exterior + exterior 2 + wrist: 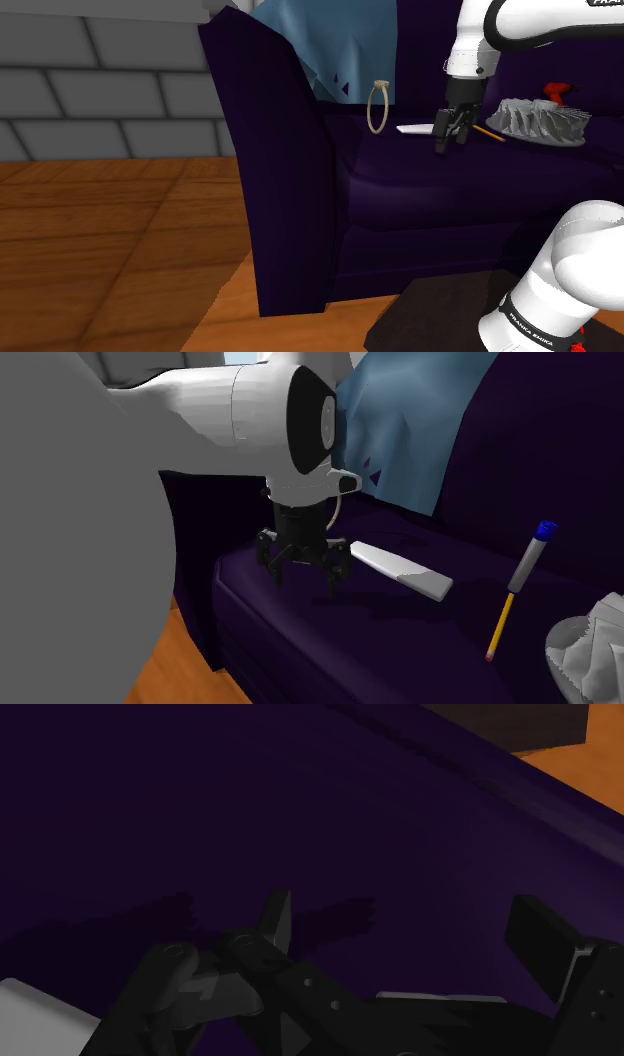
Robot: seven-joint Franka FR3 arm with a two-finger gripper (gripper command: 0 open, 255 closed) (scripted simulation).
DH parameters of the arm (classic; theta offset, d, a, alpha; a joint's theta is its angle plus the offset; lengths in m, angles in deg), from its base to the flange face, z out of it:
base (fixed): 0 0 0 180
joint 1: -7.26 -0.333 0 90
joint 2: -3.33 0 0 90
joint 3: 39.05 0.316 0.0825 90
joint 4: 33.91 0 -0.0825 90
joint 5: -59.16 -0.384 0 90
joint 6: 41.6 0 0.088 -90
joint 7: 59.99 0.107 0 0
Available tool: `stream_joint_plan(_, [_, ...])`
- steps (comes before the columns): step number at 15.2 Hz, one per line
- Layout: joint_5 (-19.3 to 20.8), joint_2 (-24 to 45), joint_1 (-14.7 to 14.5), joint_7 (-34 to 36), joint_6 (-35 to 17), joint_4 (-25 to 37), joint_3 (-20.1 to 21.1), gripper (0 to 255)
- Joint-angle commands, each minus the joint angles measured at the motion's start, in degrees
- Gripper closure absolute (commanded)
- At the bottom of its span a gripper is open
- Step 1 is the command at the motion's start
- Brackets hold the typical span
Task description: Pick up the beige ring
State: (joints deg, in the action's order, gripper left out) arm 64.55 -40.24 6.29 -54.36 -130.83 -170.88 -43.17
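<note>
Nearby: white slab (415, 128), pencil (489, 133) beside tool (449, 147); ring (379, 86) well apart.

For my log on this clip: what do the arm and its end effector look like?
The arm has glossy white, rounded links with dark joints. A dark round cap sits on the wrist joint. A black band near the base carries small white lettering. The end effector is all black, with two angular fingers.
</note>
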Motion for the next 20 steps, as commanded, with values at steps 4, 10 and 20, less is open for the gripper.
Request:
stream_joint_plan(4, [-0.47, 6.18, -0.50, -0.71, 0.11, 6.90, -0.40, 0])
stream_joint_plan(10, [-1.70, 18.22, -1.35, -2.40, 2.12, 22.13, -1.22, 0])
stream_joint_plan(20, [-4.94, 40.23, -1.86, -5.78, 11.26, 55.08, -2.78, 0])
